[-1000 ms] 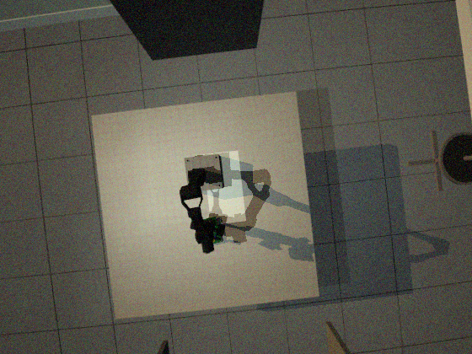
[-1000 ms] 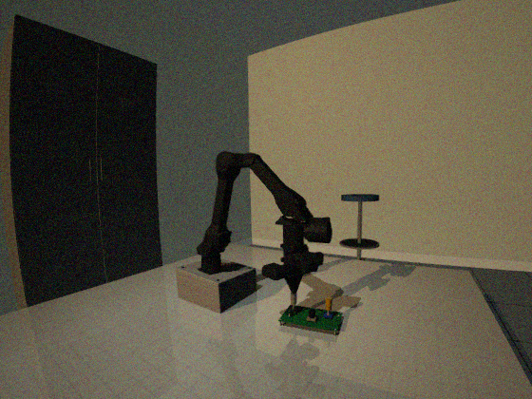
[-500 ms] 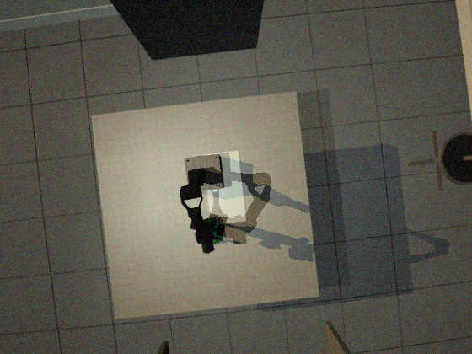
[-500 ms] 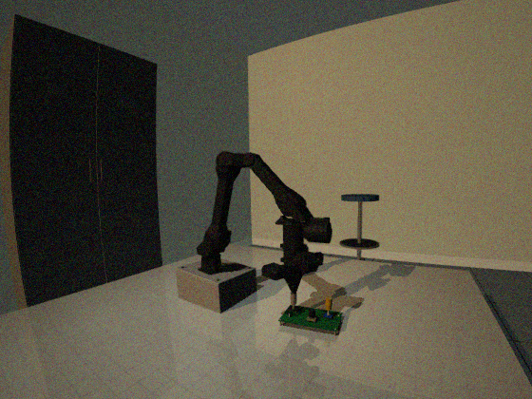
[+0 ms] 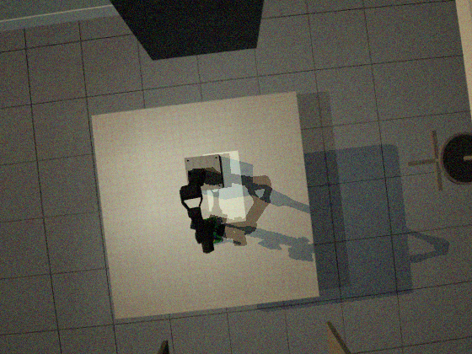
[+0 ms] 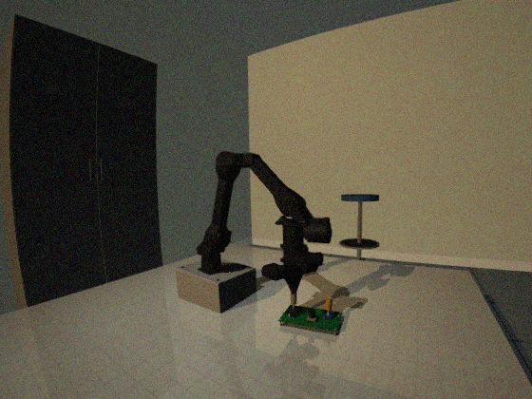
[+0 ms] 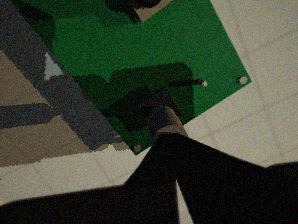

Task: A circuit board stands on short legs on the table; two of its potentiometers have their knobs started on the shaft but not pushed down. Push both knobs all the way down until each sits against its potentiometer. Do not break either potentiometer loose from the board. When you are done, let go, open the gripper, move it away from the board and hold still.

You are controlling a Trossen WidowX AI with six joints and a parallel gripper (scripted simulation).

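The green circuit board (image 6: 319, 324) (image 7: 150, 47) stands on short legs; a little of its green shows beside the arm in the top view. My gripper (image 6: 293, 293) (image 7: 168, 143) is shut and empty. Its tips point down at the top of a tan knob (image 6: 293, 300) (image 7: 172, 123), over the dark potentiometer at the board's left end in the exterior view; they look to touch it. An orange knob (image 6: 329, 304) stands tall on a blue potentiometer (image 6: 328, 314) at the right end. How far the tan knob sits down is hard to tell in the dim views.
A short black part (image 6: 312, 313) stands on the board between the two knobs. The arm's box-shaped base (image 6: 197, 294) (image 5: 203, 162) is behind the board. A dark cabinet (image 6: 57, 157) and a stool (image 6: 360, 198) stand farther off.
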